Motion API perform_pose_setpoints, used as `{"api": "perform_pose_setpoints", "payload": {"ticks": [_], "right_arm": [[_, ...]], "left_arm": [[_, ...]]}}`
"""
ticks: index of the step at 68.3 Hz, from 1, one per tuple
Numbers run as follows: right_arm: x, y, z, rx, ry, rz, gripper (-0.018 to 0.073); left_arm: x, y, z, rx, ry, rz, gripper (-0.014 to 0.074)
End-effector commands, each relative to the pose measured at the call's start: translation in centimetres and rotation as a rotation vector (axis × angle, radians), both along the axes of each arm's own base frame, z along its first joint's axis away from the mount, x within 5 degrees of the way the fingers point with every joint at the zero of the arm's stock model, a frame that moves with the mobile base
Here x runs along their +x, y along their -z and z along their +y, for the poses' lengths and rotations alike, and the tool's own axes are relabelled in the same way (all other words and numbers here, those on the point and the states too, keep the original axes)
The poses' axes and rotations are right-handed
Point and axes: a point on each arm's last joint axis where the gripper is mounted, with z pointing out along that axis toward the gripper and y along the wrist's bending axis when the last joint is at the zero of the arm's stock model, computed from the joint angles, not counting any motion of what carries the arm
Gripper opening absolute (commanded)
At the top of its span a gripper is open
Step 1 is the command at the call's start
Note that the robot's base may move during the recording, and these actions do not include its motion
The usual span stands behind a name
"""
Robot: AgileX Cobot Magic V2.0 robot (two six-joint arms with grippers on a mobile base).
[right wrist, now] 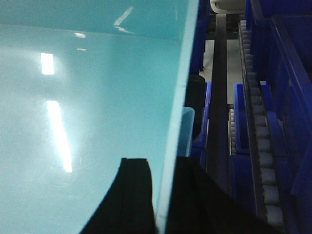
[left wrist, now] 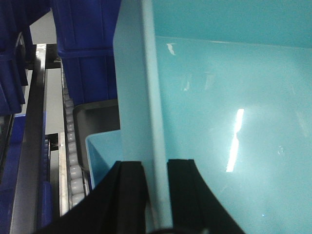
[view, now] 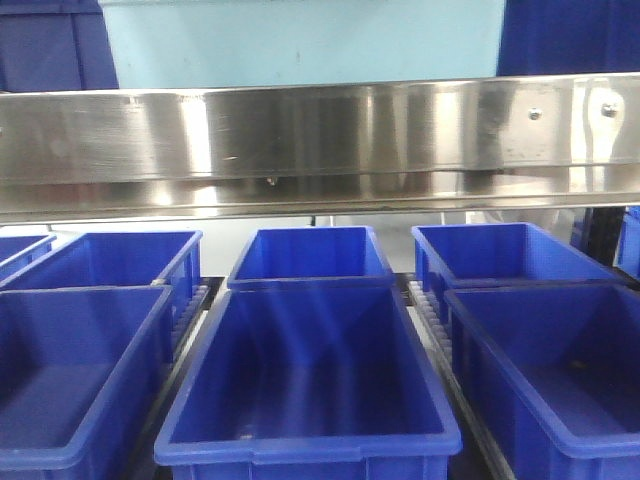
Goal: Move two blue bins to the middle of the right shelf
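Clamps left gripper (left wrist: 157,202) and right gripper (right wrist: 162,202), black fingers (left wrist: 187,200) pinching opposite walls, on a pale sky-blue, smooth-sided bin (view: 300,40), mouth upward, stretched left to right above the shiny shelf rail (view: 320,130).

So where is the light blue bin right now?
In the front view the light blue bin is at the top middle, above the shiny steel rail. The left gripper and right gripper each pinch one of its side walls.
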Motion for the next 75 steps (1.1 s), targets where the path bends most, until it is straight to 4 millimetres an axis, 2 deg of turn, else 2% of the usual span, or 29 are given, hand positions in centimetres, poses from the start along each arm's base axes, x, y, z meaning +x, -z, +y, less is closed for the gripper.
{"api": "perform_pose_setpoints", "payload": {"ticks": [1, 75], "right_arm": [[-0.18, -0.65, -0.33, -0.011, 0.007, -0.047, -0.0153], [-0.18, -0.65, -0.33, -0.011, 0.007, -0.047, -0.0153]], "left_arm": [[-0.85, -1.62, 0.22, -0.066, 0.017, -0.081, -0.0111], [-0.85, -1.62, 0.22, -0.066, 0.017, -0.081, -0.0111]]}}
